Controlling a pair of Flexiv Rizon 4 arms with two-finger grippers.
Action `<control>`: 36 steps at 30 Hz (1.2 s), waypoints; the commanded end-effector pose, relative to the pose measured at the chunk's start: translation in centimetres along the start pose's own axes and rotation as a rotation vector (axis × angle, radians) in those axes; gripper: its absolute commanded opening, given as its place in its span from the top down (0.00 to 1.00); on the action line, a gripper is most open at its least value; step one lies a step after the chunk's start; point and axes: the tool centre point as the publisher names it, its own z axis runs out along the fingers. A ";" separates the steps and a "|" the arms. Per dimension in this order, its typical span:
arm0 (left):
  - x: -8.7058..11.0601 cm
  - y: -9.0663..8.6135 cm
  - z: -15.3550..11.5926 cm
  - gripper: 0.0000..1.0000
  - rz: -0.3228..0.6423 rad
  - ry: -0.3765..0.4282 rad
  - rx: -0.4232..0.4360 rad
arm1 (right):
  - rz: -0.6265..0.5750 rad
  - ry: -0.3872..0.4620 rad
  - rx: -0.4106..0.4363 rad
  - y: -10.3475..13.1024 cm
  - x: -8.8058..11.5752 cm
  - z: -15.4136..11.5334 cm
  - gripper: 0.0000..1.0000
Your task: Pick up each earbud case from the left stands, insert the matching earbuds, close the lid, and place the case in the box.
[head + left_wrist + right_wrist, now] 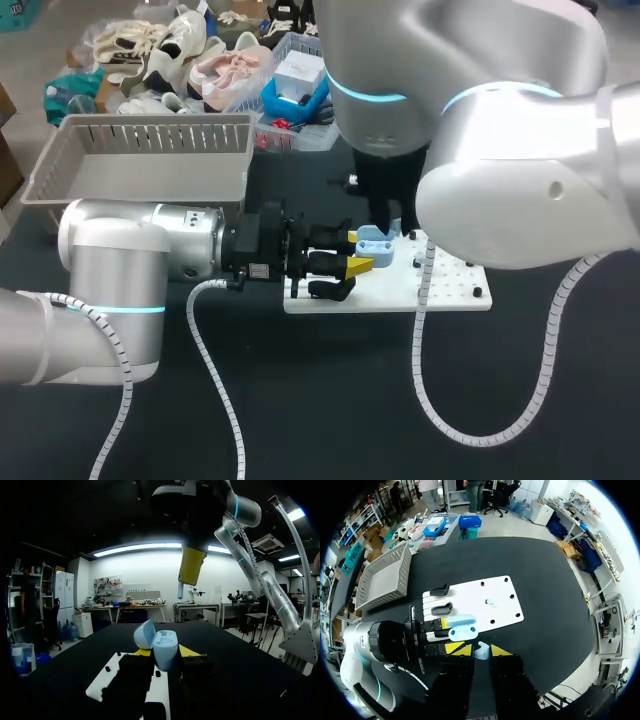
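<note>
The left hand [165, 652] is pinching the open light-blue earbud case [165, 647] by its sides, lid [144, 634] tipped back, over the white board [470, 597] on the dark surface [540, 580]. The right hand [476, 650] is pinching a pale earbud [481, 652] above the case. A second earbud [490, 601] is lying on the board; the grey box [140, 165] is sitting behind the left arm.

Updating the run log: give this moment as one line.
left gripper: shut on open case | right gripper: shut on earbud, above case
</note>
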 end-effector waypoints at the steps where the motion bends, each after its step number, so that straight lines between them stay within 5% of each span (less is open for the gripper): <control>1: 0.0 0.0 0.0 1.00 0.001 -0.001 0.000 | 0.034 0.006 0.009 1.2 -0.1 0.2 1.00; 13: 0.0 0.0 0.0 1.00 0.001 -0.001 0.000 | 0.181 0.068 0.057 1.7 -0.5 0.7 1.00; 36: 0.0 0.0 0.0 1.00 0.001 -0.001 0.000 | 0.181 0.083 0.069 1.4 -0.6 3.1 1.00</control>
